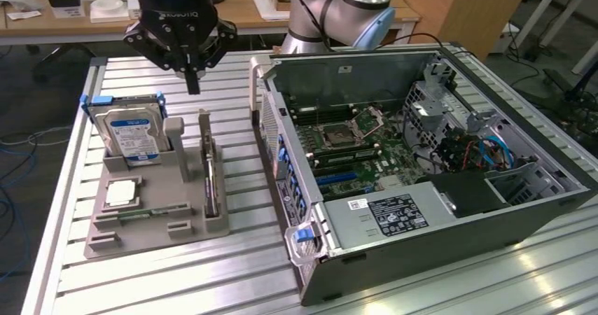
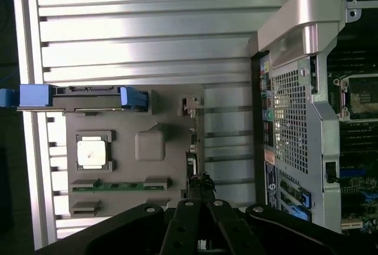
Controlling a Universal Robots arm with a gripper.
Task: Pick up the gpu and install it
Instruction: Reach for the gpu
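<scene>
- Exterior view: I log the fingers (image 1: 193,80) pressed together with nothing between them, hanging above the far end of the grey holder (image 1: 168,189) on the slatted worktop (image 1: 140,287).
- Exterior view: the gpu (image 1: 211,178) stands on edge in the holder's slot, beside the open computer case (image 1: 533,220). The hard drive (image 1: 131,136) is upright towards the exterior view's left.
- Wrist view: the fingers (image 2: 201,187) meet in a point over the gpu (image 2: 191,159) edge. They do not touch it.
- Wrist view: the processor (image 2: 93,151) lies flat and the memory stick (image 2: 118,185) stands on edge in the holder (image 2: 150,146).

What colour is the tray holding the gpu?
Grey. The tray shows best in the exterior view.
</scene>
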